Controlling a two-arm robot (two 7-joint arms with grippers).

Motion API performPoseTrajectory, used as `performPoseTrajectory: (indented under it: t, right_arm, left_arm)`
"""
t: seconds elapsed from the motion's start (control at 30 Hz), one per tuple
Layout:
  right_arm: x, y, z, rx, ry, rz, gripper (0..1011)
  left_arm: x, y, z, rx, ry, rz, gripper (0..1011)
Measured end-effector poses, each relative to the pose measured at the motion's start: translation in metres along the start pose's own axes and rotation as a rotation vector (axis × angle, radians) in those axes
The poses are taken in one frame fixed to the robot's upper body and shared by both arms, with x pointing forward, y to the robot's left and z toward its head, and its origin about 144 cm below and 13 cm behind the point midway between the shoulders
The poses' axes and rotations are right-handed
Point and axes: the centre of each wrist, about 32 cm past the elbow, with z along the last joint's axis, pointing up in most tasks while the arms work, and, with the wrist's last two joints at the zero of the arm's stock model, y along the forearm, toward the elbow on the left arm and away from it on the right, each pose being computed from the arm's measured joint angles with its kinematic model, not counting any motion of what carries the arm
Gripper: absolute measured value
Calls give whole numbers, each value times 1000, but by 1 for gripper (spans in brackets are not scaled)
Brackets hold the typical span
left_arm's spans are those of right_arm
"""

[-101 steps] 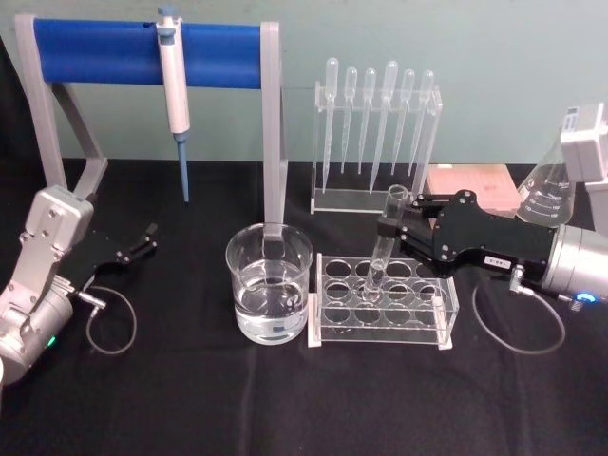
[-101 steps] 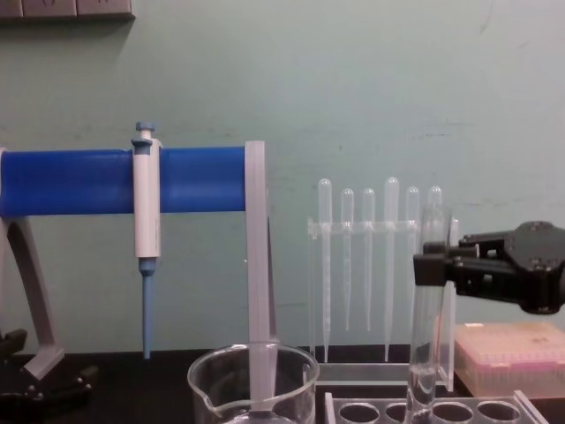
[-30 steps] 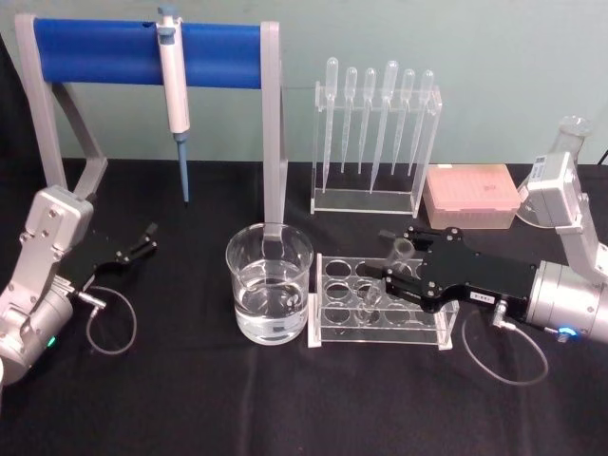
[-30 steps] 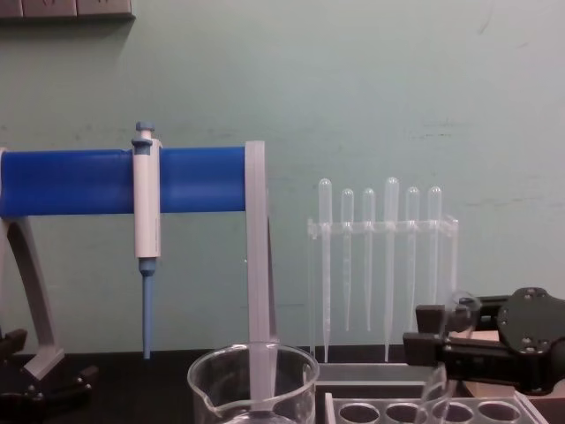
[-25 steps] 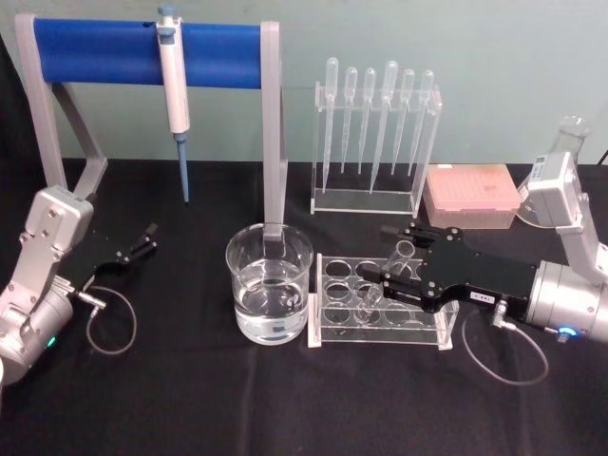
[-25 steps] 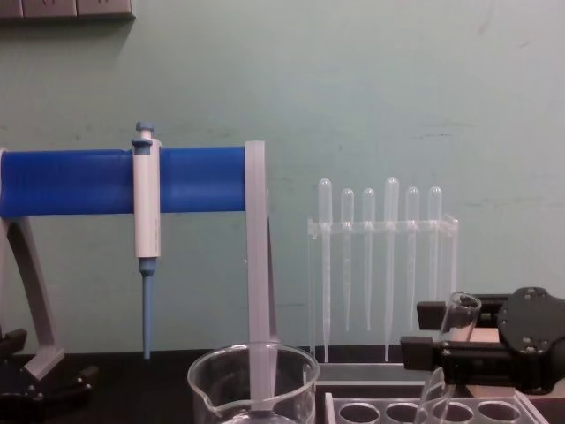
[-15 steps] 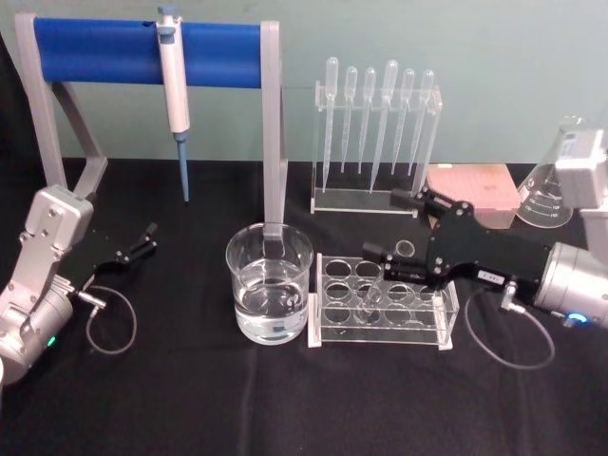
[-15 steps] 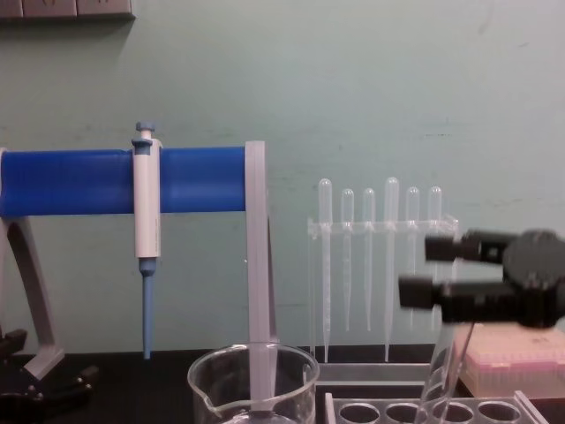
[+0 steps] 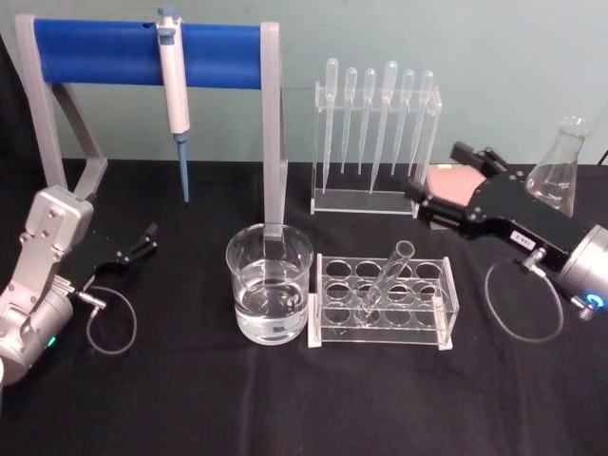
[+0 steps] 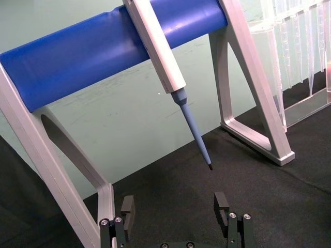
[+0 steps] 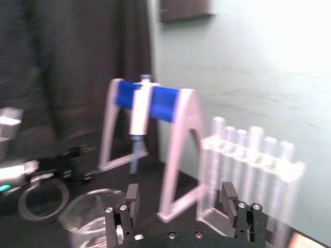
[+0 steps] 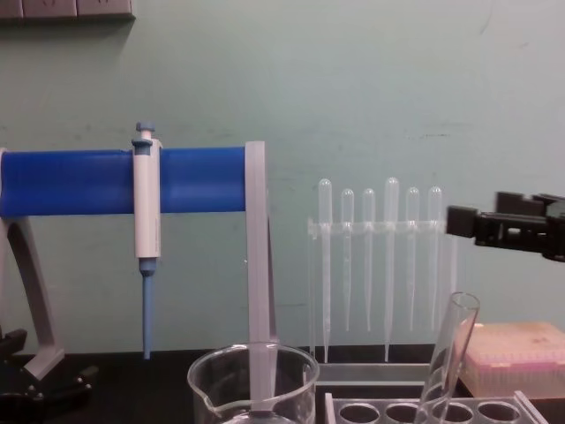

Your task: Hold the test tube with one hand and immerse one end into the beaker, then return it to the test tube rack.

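While the test tube [image 9: 385,277] leans in its clear rack [image 9: 380,328], rim tipped up toward the robot's right, the right tool [image 9: 439,187] hangs above and behind it, fingers spread, gripping nothing. Beaker [image 9: 269,282] w/ water stands just left of the rack. Right arm's much nearer; left tool [image 9: 144,240] parked far left, also spread. Judging by that, tube's returned. Small white label on the right tool, unreadable.

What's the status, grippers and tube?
Right gripper open, lifted clear behind the rack. Left gripper open, parked. Test tube leaning in rack, beside beaker. Nothing in the way.
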Motion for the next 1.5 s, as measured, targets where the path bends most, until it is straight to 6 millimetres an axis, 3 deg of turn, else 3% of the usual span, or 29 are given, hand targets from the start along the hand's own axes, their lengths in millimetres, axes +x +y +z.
performPoseTrajectory:
  t: [0.4,0.73,1.5]
  right_arm:
    - [-12,-3,-38,-31,14,-302,1003]
    - [-24,3,-62,-38,-41,-420,1002]
    - [-26,4,-66,-41,-48,-421,1002]
  left_arm:
    - [0,0,0,0,0,0,1000]
    - [0,0,0,0,0,0,1000]
    - [0,0,0,0,0,0,1000]
